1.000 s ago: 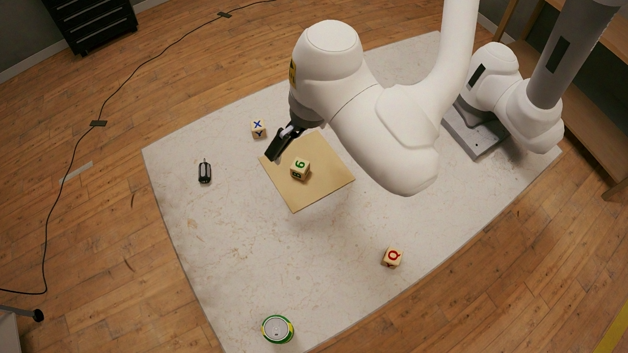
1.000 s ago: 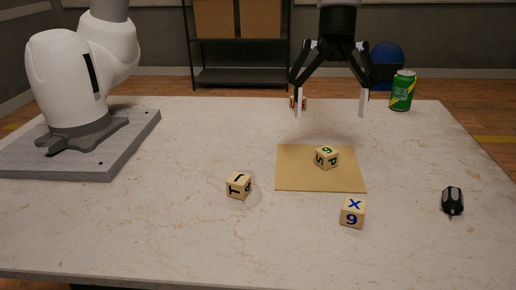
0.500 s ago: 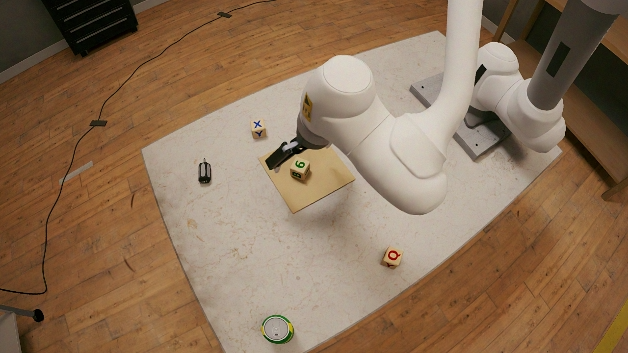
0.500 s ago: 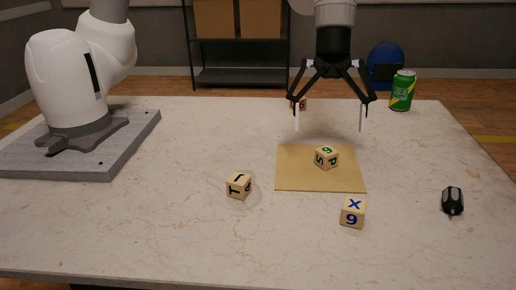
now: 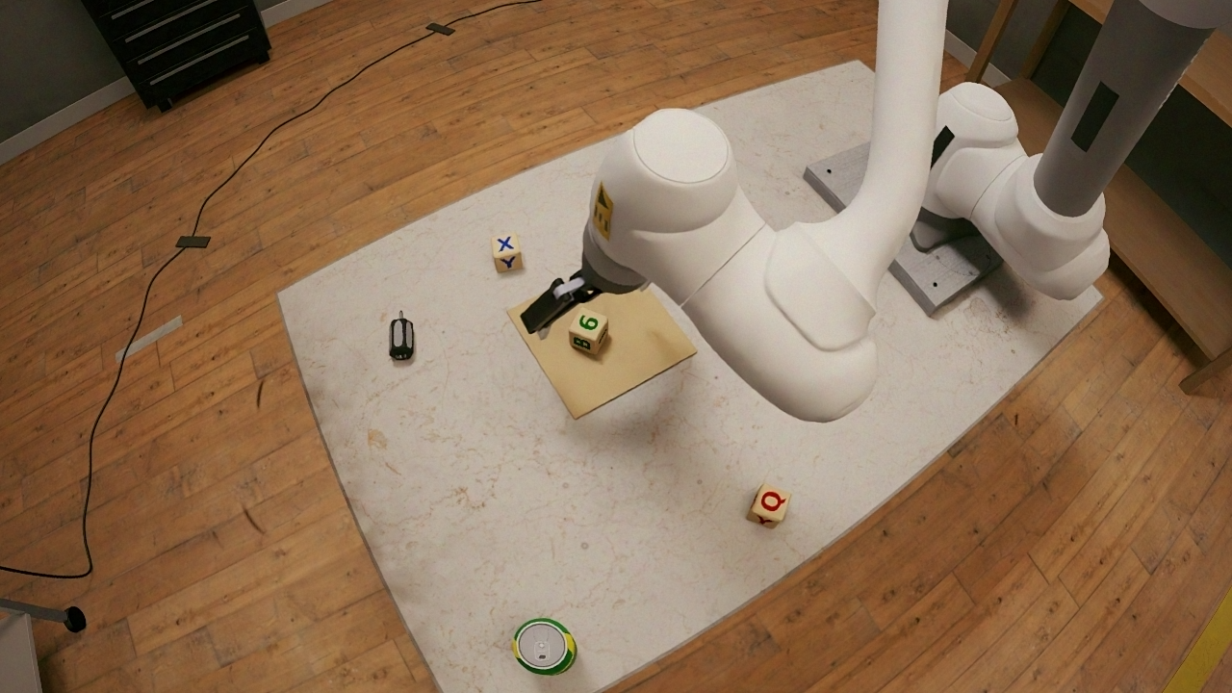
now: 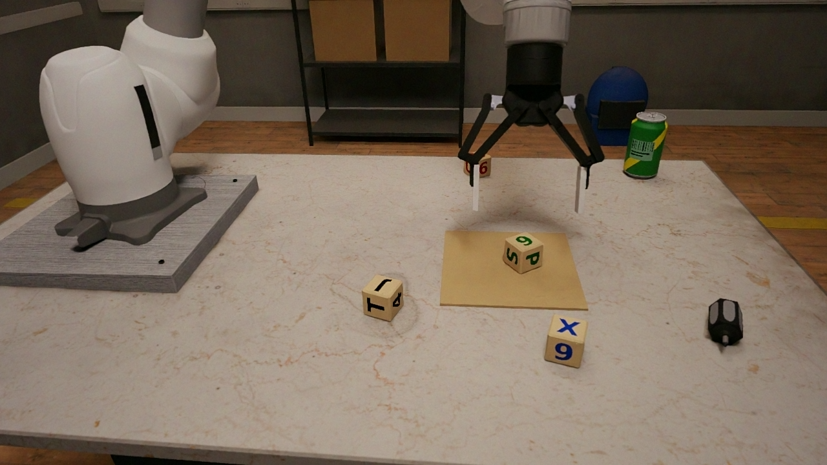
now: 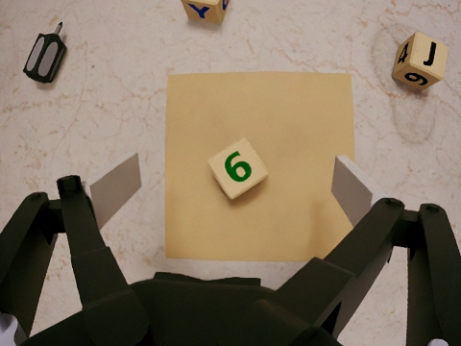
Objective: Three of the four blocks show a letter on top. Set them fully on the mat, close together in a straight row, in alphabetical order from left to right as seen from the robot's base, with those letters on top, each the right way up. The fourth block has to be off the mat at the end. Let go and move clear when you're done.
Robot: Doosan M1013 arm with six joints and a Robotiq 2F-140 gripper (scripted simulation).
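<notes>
A: Top view: what is the arm's (image 5: 775, 284) pose?
B: It reaches out from its base, wrist low over the tan mat (image 5: 641, 371) (image 6: 471, 289) (image 7: 288, 101). The green-marked block (image 5: 588, 333) (image 6: 523, 253) (image 7: 238, 168) sits on the mat.
A: Exterior view: end effector (image 6: 527, 210) (image 7: 234, 171) state?
B: Released, fully spread, pointing down above the mat. The J block (image 6: 382, 298) (image 7: 421, 61) and X block (image 5: 506, 253) (image 6: 566, 341) (image 7: 206, 11) rest on the table (image 5: 482, 482) (image 6: 289, 370) (image 7: 120, 115), off the mat.
A: Wrist view: contact?
B: None; the green 6 faces up between the separated fingertips, below them.

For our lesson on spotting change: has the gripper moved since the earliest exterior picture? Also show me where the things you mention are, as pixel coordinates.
Yes. The gripper (image 5: 541, 330) (image 6: 527, 211) (image 7: 234, 171) has come down, its fingertips now lower against the green can (image 6: 645, 145).
</notes>
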